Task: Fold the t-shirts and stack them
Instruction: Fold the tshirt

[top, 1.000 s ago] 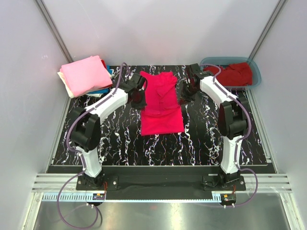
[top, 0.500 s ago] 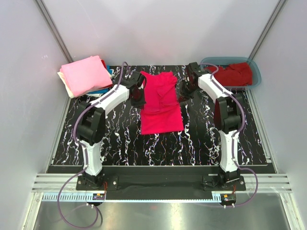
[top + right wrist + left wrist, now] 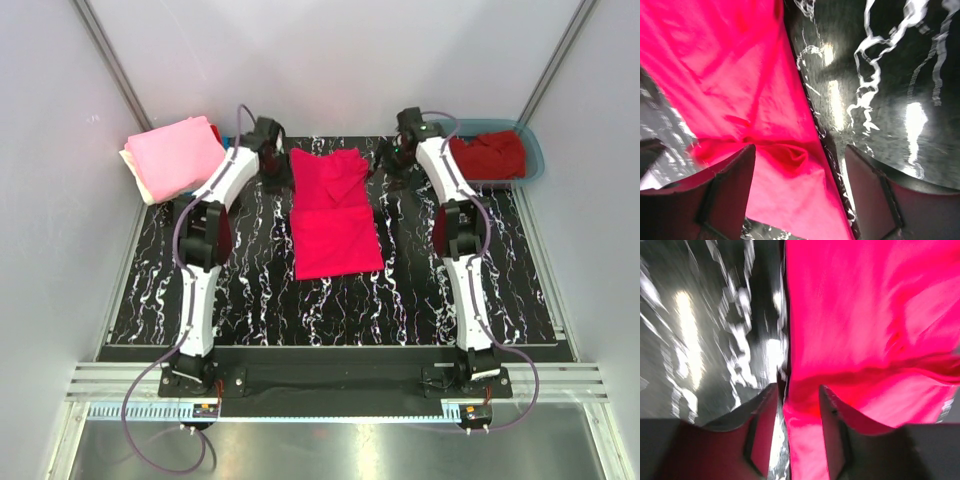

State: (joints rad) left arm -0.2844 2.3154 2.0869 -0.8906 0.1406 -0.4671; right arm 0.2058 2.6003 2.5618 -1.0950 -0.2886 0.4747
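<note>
1. Tabletop (image 3: 430, 290): the bright pinkish-red t-shirt (image 3: 335, 215) lies flat at its centre, part-folded.
2. Right hand (image 3: 799, 148): wide open over the shirt's far right edge, holding nothing.
3. Left hand (image 3: 797, 388): narrowly parted astride the far left edge, not gripping; both likely pinch next.

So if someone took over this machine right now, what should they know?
Left gripper: jaws apart over the left edge of the bright pinkish-red shirt.
Right gripper: jaws wide apart over its right edge.
That shirt lies flat mid-table, sides seemingly folded in.
Folded stack sits far left; a darker red shirt waits in the teal tub.
Left: finish folding, stack it, then the tub shirt.
</note>
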